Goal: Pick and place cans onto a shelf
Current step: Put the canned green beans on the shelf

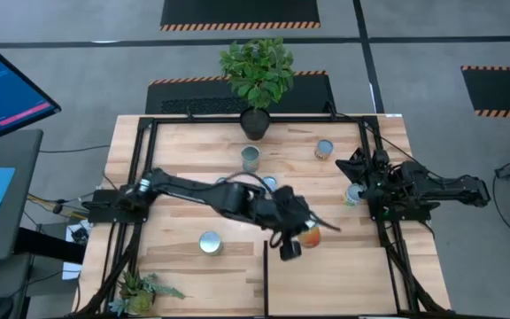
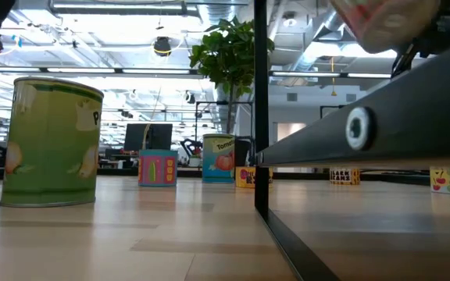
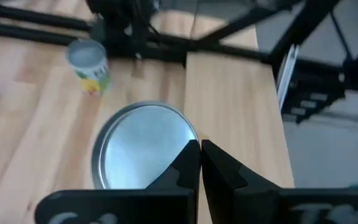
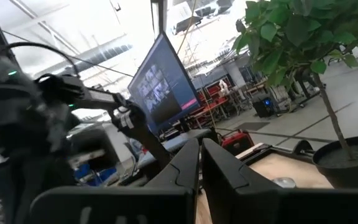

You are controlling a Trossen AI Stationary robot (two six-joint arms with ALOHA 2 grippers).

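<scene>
My left gripper (image 1: 290, 248) is shut near the table's middle front, beside a can with an orange-red side (image 1: 311, 235). In the left wrist view the can's silvery top (image 3: 138, 158) lies close beside my shut fingers (image 3: 201, 155). In the low view this can (image 2: 373, 23) shows high above the tabletop. A light-wood panel with black bars (image 3: 229, 106) lies under and beyond it. My right gripper (image 1: 359, 175) is slightly open at the right side, next to another can (image 1: 352, 195). More cans stand on the table: one (image 1: 209, 241), another (image 1: 251, 158) and a third (image 1: 324, 149). My left gripper has its shut fingers right beside the rim of the can's top (image 3: 182, 134), coming from above. The finger hides the place where they meet, so I cannot tell whether it touches the can.
A black pot with a green plant (image 1: 257, 120) stands at the far edge, and a small plant (image 1: 140, 291) at the near left corner. Black frame bars run along the table's left side (image 1: 135, 177) and right side (image 1: 381, 230). A black post (image 2: 260, 109) stands close in the low view.
</scene>
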